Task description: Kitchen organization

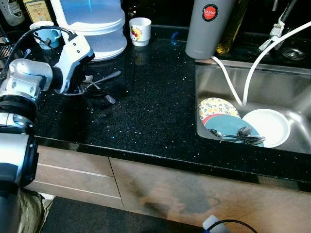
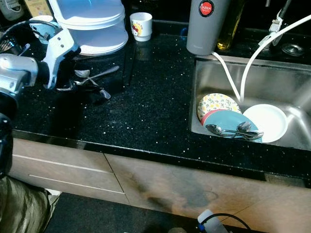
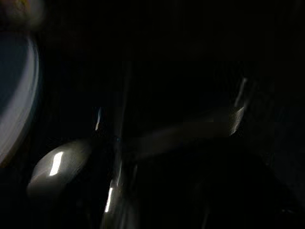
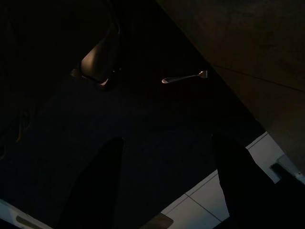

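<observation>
Your left gripper [image 1: 90, 90] sits low over the spoons [image 1: 99, 85] on the black counter [image 1: 150, 111]; whether its fingers are parted or closed, you cannot tell. Well to its right, plates [image 1: 223, 119], a white bowl [image 1: 269, 126] and more spoons [image 1: 240, 136] lie unsorted in the sink [image 1: 272, 85]. Most work looks left.

You are looking at a home kitchen. A black speckled stone bench [image 1: 150, 97] runs across the view, with wood-fronted drawers [image 1: 73, 177] beneath it. Set into it on the right is a stainless steel sink [image 1: 272, 85] holding a patterned plate [image 1: 216, 107], a teal plate [image 1: 226, 125], a white bowl [image 1: 269, 126] and spoons [image 1: 240, 136], with white hoses [image 1: 233, 87] hanging into the basin. On the bench you can see loose cutlery [image 2: 92, 77], a small printed cup [image 1: 140, 31], a white lidded container [image 1: 92, 24], a tall grey flask [image 1: 209, 26] and a bottle of yellow liquid [image 1: 228, 34], perhaps cooking oil.
</observation>
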Available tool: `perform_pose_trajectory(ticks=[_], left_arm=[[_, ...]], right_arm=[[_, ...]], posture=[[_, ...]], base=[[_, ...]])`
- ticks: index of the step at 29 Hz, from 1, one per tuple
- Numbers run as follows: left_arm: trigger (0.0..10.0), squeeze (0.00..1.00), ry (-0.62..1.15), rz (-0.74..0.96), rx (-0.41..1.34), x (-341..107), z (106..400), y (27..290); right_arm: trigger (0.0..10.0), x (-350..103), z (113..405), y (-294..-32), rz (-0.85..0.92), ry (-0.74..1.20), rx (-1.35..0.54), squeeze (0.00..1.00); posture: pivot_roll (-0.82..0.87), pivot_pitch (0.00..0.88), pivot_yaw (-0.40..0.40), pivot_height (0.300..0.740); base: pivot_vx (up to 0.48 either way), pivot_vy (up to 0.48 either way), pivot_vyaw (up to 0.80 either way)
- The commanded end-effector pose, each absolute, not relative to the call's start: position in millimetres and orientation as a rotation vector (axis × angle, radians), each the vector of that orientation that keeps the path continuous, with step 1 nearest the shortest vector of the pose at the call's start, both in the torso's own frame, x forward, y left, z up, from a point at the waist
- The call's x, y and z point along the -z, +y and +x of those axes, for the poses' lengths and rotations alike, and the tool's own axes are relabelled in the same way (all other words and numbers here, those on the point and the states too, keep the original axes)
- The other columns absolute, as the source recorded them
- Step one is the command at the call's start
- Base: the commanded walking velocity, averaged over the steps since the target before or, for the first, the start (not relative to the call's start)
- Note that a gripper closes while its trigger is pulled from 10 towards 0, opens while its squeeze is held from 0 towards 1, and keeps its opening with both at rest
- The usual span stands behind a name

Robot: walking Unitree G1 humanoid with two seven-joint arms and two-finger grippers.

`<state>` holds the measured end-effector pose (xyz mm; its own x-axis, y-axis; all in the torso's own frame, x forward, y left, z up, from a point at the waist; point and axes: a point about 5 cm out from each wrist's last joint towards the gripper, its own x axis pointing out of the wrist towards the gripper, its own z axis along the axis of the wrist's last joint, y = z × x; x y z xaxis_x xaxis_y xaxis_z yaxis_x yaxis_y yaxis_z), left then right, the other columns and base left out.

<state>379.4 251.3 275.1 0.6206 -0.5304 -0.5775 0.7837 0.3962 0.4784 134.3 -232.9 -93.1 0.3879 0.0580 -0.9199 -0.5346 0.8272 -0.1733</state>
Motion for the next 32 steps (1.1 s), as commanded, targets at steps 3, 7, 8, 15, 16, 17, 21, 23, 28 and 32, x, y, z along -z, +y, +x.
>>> perform_pose_trajectory(ticks=[3,7,8,15,16,17,21,23,28,32], left_arm=[[10.0,0.00,0.481,0.844,0.726,-268.0,374.8,277.3],[10.0,0.00,0.495,0.803,0.688,-264.1,375.8,279.4],[10.0,0.00,0.494,0.749,0.669,-259.9,376.7,279.3],[10.0,0.00,0.503,0.570,0.589,-238.0,377.3,282.6],[10.0,0.00,0.503,0.570,0.589,-238.0,377.3,282.6],[10.0,0.00,0.501,0.569,0.574,-236.2,377.7,283.0],[10.0,0.00,0.486,0.639,0.474,-233.2,380.4,286.7],[10.0,0.00,0.482,0.639,0.449,-233.7,380.9,288.1],[10.0,0.00,0.263,0.265,0.256,-260.8,390.0,289.1],[10.0,0.00,0.178,0.140,0.227,-269.5,391.8,288.8]], right_arm=[[10.0,95.1,129.8,-231.1,-0.492,1.136,-0.410,0.00],[10.0,95.1,130.0,-231.0,-0.492,1.136,-0.410,0.00],[10.0,95.1,130.2,-230.9,-0.492,1.136,-0.410,0.00],[10.0,94.8,131.1,-230.9,-0.491,1.134,-0.405,0.00],[10.0,94.8,131.1,-230.9,-0.491,1.134,-0.405,0.00],[10.0,94.8,131.2,-231.0,-0.491,1.134,-0.405,0.00],[10.0,94.7,131.7,-230.8,-0.492,1.134,-0.405,0.00],[10.0,94.7,131.8,-230.8,-0.492,1.134,-0.405,0.00],[10.0,94.7,131.9,-230.6,-0.492,1.133,-0.406,0.00],[10.0,94.6,132.1,-230.4,-0.493,1.133,-0.408,0.00]], posture=[[-0.07,0.103,-0.002,0.740],[-0.07,0.103,-0.003,0.740],[-0.07,0.104,-0.003,0.740],[-0.08,0.108,-0.002,0.740],[-0.08,0.108,-0.002,0.740],[-0.08,0.107,-0.004,0.740],[-0.08,0.112,-0.004,0.740],[-0.08,0.112,-0.004,0.740],[-0.07,0.114,-0.004,0.740],[-0.07,0.114,-0.006,0.740]], base=[[0.000,0.000,0.00],[0.000,0.000,0.00],[0.000,0.000,0.00],[0.000,0.000,0.00],[0.000,0.000,0.00],[0.000,0.000,0.00],[0.000,0.000,0.00],[0.000,0.000,0.00],[0.000,0.000,0.00],[0.000,0.000,0.00]])
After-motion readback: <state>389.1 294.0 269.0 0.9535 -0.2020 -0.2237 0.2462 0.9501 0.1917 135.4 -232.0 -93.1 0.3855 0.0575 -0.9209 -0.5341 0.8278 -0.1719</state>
